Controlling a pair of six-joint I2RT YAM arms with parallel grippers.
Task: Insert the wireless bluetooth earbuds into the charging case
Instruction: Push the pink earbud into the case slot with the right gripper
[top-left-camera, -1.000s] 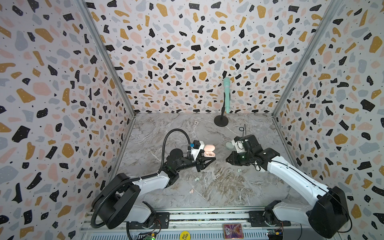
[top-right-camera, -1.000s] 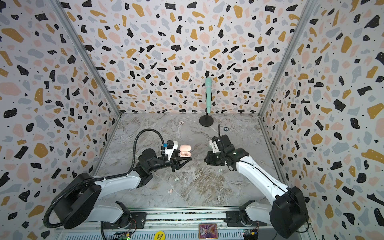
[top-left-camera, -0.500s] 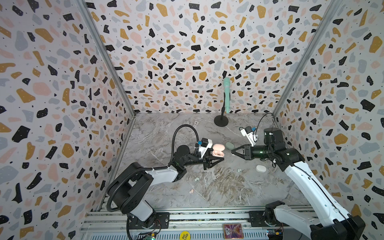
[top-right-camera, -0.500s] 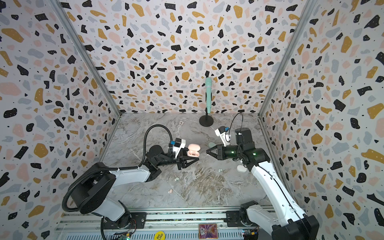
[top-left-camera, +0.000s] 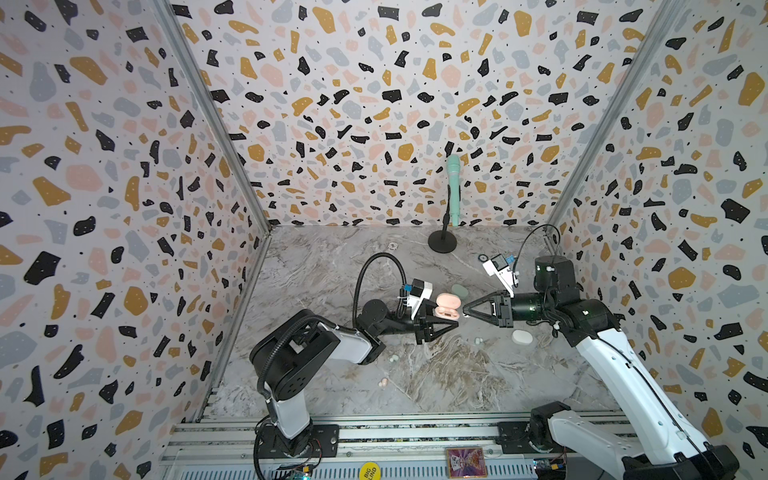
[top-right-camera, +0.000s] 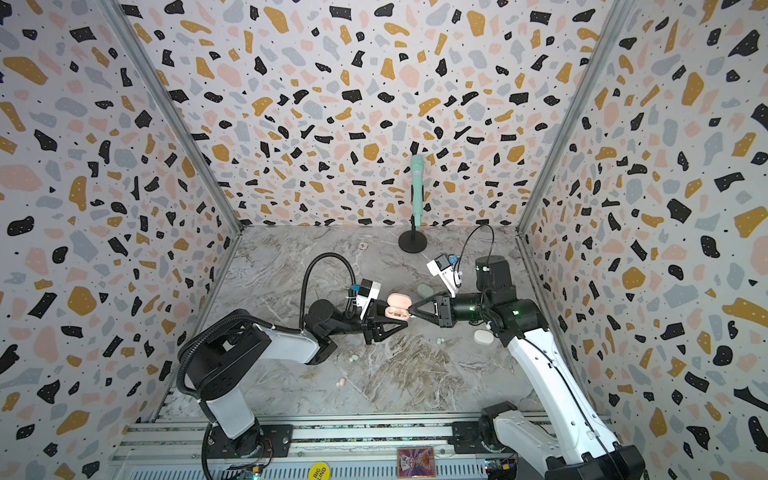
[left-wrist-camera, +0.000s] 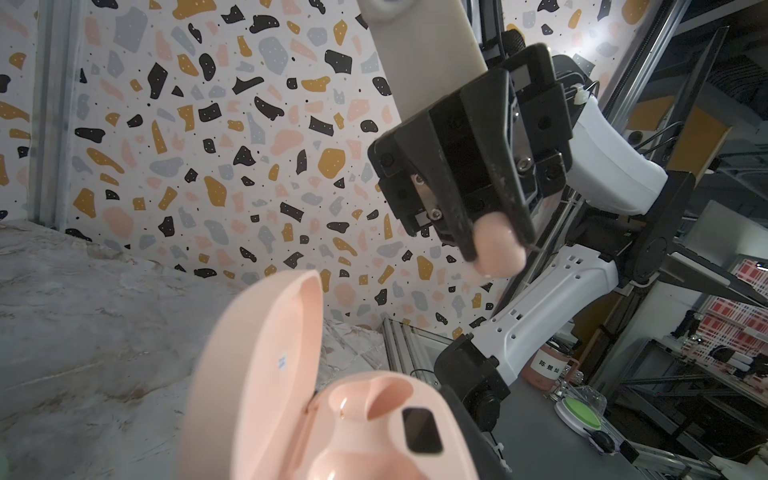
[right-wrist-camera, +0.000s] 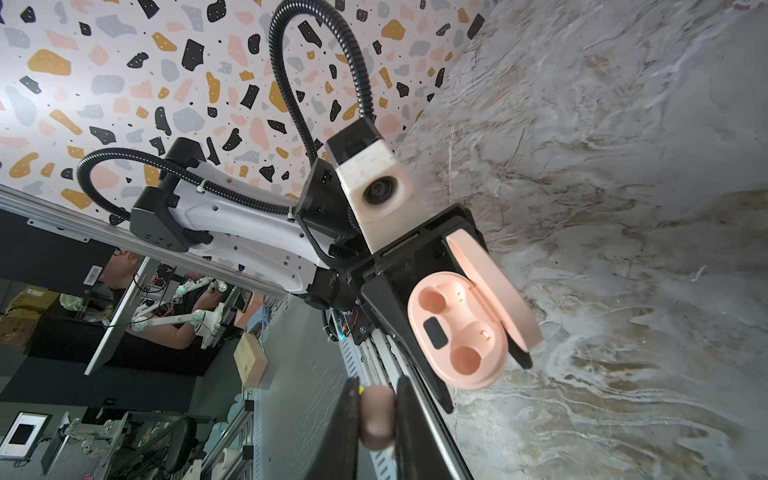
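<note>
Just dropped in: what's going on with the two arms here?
The left gripper is shut on the open pale pink pebble-shaped charging case, held up off the marble table. The right gripper is shut on a tiny pale pink earbud, close to the case's open side but apart from it. Both wells are empty, so nothing is seated yet. Other small earbuds lie loose on the table.

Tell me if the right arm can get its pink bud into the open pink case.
Probably yes: the right gripper holds the earbud just off the case, lid open, both sockets empty.
</note>
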